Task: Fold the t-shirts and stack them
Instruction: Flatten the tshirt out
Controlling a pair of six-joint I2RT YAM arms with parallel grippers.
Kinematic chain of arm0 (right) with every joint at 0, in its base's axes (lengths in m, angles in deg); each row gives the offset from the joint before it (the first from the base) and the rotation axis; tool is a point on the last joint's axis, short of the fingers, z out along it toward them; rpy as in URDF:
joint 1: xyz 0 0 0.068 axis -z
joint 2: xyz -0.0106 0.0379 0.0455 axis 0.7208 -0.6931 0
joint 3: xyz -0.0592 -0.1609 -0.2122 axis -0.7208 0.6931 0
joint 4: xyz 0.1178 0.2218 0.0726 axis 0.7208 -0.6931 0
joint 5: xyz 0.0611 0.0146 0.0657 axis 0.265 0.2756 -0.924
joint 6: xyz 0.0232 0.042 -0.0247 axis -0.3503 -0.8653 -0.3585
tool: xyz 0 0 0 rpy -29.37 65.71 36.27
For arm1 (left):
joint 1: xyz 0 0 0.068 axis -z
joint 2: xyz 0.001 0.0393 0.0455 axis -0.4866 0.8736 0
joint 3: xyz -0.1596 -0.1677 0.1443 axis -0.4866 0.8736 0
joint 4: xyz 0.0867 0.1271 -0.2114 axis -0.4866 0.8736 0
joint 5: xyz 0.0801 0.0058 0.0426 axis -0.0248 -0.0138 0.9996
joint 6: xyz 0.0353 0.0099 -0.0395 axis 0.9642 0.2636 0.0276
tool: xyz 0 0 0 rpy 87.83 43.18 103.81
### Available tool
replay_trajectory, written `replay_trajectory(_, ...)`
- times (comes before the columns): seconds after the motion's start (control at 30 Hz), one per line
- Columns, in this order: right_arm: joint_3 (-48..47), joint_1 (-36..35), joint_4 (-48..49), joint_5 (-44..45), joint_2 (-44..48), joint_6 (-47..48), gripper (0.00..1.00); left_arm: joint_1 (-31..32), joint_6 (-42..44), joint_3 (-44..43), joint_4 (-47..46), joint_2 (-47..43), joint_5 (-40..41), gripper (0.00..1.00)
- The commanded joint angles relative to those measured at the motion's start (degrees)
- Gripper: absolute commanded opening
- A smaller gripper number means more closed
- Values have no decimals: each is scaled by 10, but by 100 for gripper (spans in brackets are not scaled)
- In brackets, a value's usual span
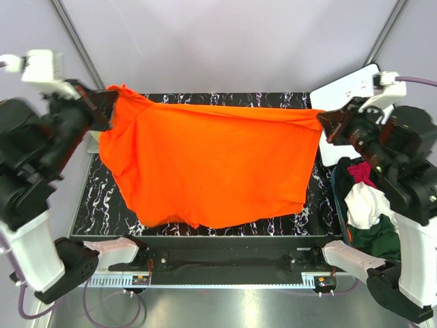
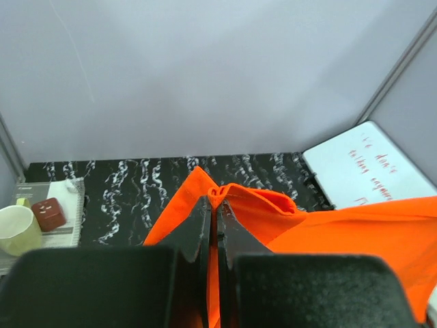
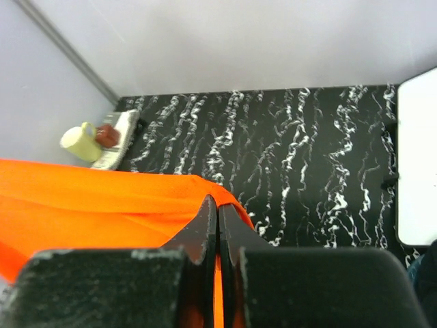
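Nearest us, at the front edge of the black, white-veined marble-patterned table top (image 1: pixel 102 198), sit the left arm's base (image 1: pixel 75 263) and the right arm's base (image 1: pixel 382 280). Just beyond them the lower hem of the bright orange soft-fabric t-shirt (image 1: pixel 212 164) droops over the front half of that table top, and I can't tell whether it touches the surface. Off the table top's right edge, close to the right arm, there's a heap of other shirts: a crumpled white one (image 1: pixel 365 205) on top, a dark green one (image 1: pixel 375 236) nearer us, a magenta-red one (image 1: pixel 360 172) behind. Moving up, the orange shirt is spread wide, stretched side to side between the two arms. The left gripper (image 1: pixel 111 109) is above the table top's far left corner, jaws pinched together on a bunched fold at the shirt's upper left end, and its wrist view shows a nub of orange poking out right at the fingertips. The right gripper (image 1: pixel 322 123) is over the far right corner, jaws clamped tight on the shirt's upper right end, cloth running away leftward from its tips. Farther back, a white board with red handwriting (image 1: pixel 345 85) lies past the far right corner, and at the table top's left edge a pale yellow cup (image 2: pixel 17 229) sits beside a small red-brown block (image 2: pixel 49 213). Behind it all, a plain grey wall (image 1: pixel 225 41).
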Motion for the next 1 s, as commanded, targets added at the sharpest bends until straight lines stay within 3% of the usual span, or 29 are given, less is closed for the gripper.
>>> replay_trajectory(0.0, 79, 2, 54, 54, -17, 2, 0, -4, 44, 56, -57, 83, 31, 0)
replay_trajectory(0.17, 207, 2, 180, 64, -55, -1, 0, -65, 38, 98, -92, 159, -35, 0)
replay_trajectory(0.4, 262, 13, 305, 61, -207, 3, 0, -183, 39, 218, -174, 273, -138, 0)
replay_trajectory(0.5, 249, 26, 326, 48, -323, 0, 0, -218, 24, 226, -188, 348, -190, 0)
replay_trajectory(0.77, 116, 71, 338, 16, -526, -1, 0, -236, 10, 157, -187, 502, -207, 0)
replay_trajectory(0.97, 55, 84, 306, -9, -578, 0, 0, -237, 19, 184, -169, 485, -199, 0)
